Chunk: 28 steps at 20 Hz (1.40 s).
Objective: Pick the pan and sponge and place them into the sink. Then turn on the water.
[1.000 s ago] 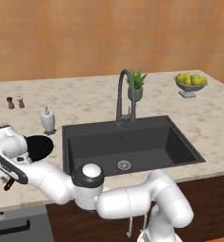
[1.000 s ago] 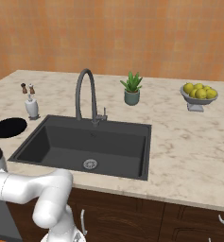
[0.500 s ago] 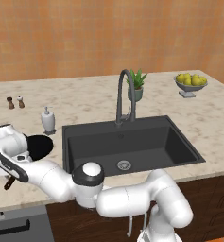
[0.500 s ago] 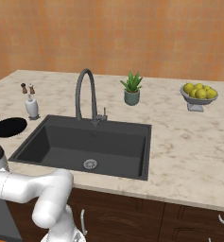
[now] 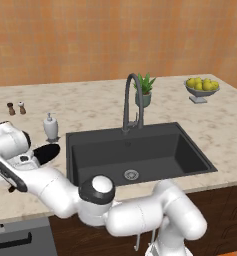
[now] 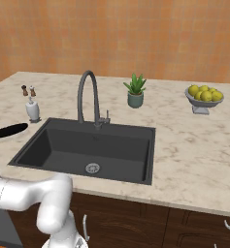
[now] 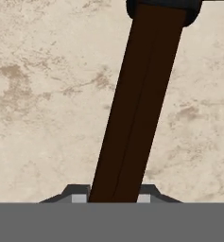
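Pan [image 5: 46, 153] is seen just left of the sink [image 5: 140, 150], near the table's front-left part, black disc partly hidden behind the white arm. In the right base view the pan [image 6: 9, 130] appears edge-on as a thin dark sliver, which reads as lifted or tilted off the marble; contact with the table cannot be confirmed.

Handle [image 7: 137, 104] is viewed along its length in the hand view: dark brown bar running from between the fingertips up to the black cap at its free end at the top edge. Gripper [image 7: 108, 196] is placed partway along the handle, judged so because the long thin bar gives the only narrow hold on a wide flat pan. Fingers [image 7: 75, 194] are seen as small dark tips on either side of the handle, close against it; clamped on it by appearance, though true pressure cannot be read.

Sink is open and dark grey, silver drain [image 5: 131, 174] bare. Faucet [image 5: 131, 102] stands at its back edge, no water seen. Sponge is not located.

Step in hand is judged as carrying the pan toward the basin; most of the task remains.

View differences: grasp detail is given by the hand view; pan's position against the sink by the left base view; its edge-on attitude by the right base view. Soap bottle [image 6: 33, 109] is noted beside the sink's back-left corner.
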Motion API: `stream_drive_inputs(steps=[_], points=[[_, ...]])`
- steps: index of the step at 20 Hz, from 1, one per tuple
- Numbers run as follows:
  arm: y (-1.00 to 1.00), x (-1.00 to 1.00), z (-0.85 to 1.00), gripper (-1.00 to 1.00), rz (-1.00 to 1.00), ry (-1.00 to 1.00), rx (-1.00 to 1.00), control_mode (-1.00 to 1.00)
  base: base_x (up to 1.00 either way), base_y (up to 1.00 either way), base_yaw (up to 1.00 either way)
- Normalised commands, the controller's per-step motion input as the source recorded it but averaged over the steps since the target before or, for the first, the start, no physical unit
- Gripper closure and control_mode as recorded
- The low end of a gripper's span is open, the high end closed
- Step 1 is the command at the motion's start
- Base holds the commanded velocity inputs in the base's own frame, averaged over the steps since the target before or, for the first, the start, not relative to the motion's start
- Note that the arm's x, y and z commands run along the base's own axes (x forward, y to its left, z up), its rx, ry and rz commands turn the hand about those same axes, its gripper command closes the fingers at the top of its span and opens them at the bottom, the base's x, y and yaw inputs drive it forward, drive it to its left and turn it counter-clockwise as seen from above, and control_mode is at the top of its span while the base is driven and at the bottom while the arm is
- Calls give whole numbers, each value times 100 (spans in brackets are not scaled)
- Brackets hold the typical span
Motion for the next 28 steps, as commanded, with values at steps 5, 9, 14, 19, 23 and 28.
stream_drive_inputs(steps=[5,9,14,19,23,28], points=[[-87,-78,49,100,-1,-20,8,-100,0,0,0],[-66,-75,77,100,6,-20,1,-100,0,0,0],[-49,-68,77,100,30,-13,1,-100,0,0,0],[-65,-87,97,100,33,-3,0,-100,0,0,0],[-94,-36,88,100,14,3,0,-100,0,0,0],[-100,-3,67,100,2,11,2,-100,0,0,0]])
